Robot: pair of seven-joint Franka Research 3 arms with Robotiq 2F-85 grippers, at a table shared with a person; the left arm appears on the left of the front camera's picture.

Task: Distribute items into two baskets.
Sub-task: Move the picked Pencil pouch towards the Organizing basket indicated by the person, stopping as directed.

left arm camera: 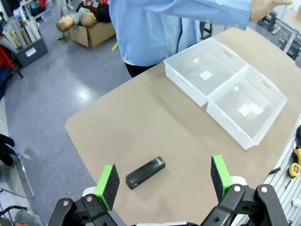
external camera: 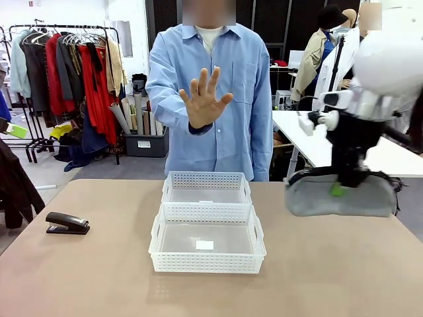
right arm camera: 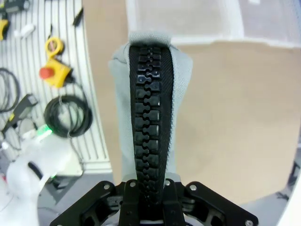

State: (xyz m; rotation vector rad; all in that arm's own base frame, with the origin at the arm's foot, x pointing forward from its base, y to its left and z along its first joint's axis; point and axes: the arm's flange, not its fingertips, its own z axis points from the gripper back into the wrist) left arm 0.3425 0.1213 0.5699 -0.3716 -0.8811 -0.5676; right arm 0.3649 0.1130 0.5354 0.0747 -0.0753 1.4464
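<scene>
Near basket (external camera: pixel 206 262) empty; right gripper (external camera: pixel 338 188) clamps pouch (external camera: pixel 310 198) aloft, left gripper (left arm camera: pixel 164 181) hangs apart over stapler (left arm camera: pixel 145 172). Risk: limp pouch could sag, snag a rim and miss both baskets.

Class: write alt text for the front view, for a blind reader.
The right gripper holds a grey pouch aloft, right of two white baskets on the table; a person raises an open hand; a stapler lies left.
</scene>
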